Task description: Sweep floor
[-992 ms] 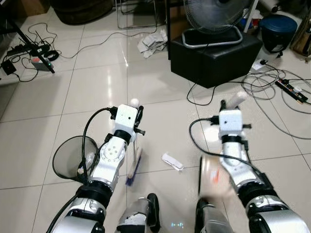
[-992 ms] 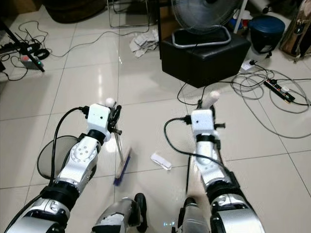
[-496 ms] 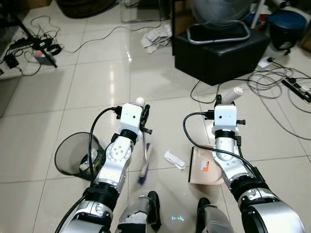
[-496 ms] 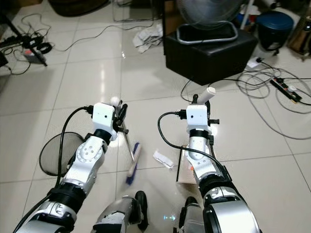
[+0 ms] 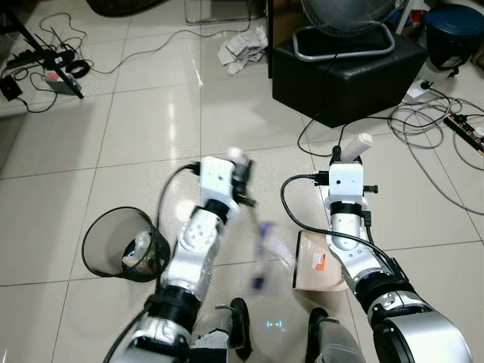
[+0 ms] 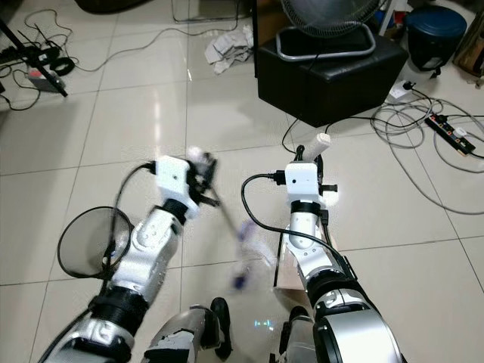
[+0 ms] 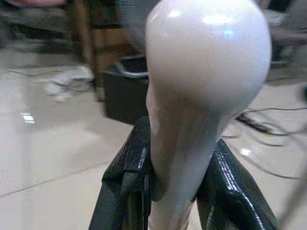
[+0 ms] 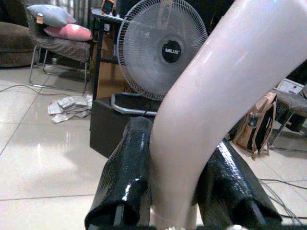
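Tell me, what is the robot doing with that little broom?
The robot is sweeping the floor. Its left hand grips the white handle of a small broom, which looks blurry as it points toward the dustpan. The right hand holds the dustpan by its pale handle, with the pan set on the tiles just in front of the robot's feet. A black mesh bin stands on the floor at the robot's left.

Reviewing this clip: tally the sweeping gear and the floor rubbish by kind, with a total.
Small blue-bristled brush with pale handle, in left gripper: 1
Beige dustpan, in right gripper: 1
Black mesh wastebasket: 1
Crumpled paper wad near the black box: 1
White piece of litter by the brush head: 1
Total: 5
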`<state>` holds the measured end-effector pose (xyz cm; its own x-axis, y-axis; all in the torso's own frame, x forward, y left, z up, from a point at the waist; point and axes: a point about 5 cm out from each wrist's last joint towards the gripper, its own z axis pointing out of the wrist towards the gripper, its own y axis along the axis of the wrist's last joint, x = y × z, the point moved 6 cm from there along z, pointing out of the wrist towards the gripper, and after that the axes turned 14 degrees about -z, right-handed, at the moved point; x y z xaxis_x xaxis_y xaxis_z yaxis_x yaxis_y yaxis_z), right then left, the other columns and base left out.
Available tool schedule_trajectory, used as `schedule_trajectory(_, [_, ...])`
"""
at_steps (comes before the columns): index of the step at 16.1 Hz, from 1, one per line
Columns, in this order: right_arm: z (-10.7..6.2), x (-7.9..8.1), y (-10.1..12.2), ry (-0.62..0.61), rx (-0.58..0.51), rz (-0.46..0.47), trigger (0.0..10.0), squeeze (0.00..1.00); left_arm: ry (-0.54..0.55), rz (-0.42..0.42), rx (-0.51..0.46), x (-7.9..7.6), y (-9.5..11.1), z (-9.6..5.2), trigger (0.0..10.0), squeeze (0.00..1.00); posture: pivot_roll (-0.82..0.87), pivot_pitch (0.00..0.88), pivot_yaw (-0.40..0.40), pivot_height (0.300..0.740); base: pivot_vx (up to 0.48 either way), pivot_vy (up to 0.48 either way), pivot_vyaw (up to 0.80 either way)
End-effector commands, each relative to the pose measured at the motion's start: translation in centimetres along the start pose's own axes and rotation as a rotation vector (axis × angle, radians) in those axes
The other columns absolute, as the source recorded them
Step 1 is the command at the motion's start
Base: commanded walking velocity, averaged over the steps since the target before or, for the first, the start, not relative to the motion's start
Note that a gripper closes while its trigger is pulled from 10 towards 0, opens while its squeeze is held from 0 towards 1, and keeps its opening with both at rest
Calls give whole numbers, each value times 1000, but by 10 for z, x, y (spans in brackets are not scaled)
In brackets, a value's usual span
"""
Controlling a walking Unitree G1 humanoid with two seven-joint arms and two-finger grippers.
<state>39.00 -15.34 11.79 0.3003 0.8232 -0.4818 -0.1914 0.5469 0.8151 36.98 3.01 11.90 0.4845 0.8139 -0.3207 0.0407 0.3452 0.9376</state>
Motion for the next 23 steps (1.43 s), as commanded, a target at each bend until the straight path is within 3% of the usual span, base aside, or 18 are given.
schedule_trajectory(1, [-8, 7, -8, 26, 33, 4, 10000, 0, -60, -76, 82, -11, -19, -7, 10000, 0, 135, 248, 146, 740, 0, 0, 0])
schedule_trajectory(4, [-6, -1, -7, -9, 30, 42, 10000, 0, -117, -141, 77, -21, -8, -5, 10000, 0, 117, 225, 141, 740, 0, 0, 0])
schedule_trajectory(7, [-2, -17, -8, -62, 28, 138, 10000, 0, -55, -181, 4, -11, 17, 8, 10000, 0, 102, 196, 137, 740, 0, 0, 0])
schedule_trajectory(11, [-5, -32, -14, -96, 21, 149, 10000, 0, -44, -213, -69, -2, 50, 23, 10000, 0, 87, 168, 146, 740, 0, 0, 0])
schedule_trajectory(14, [-10, -36, -18, -101, 25, 163, 10000, 0, -113, -122, -68, -2, 63, 28, 10000, 0, 82, 148, 150, 740, 0, 0, 0])
schedule_trajectory(16, [-12, -39, -19, -109, 17, 170, 10000, 0, -117, -33, -107, 11, 85, 31, 10000, 0, 77, 128, 152, 740, 0, 0, 0])
schedule_trajectory(20, [-16, -46, -25, -130, 29, 175, 10000, 0, -125, -20, -194, 30, 127, 32, 10000, 0, 73, 102, 155, 740, 0, 0, 0])
schedule_trajectory(23, [-14, -52, -22, -162, 24, 190, 10000, 0, -40, 53, -180, 56, 121, 27, 10000, 0, 55, 78, 160, 740, 0, 0, 0])
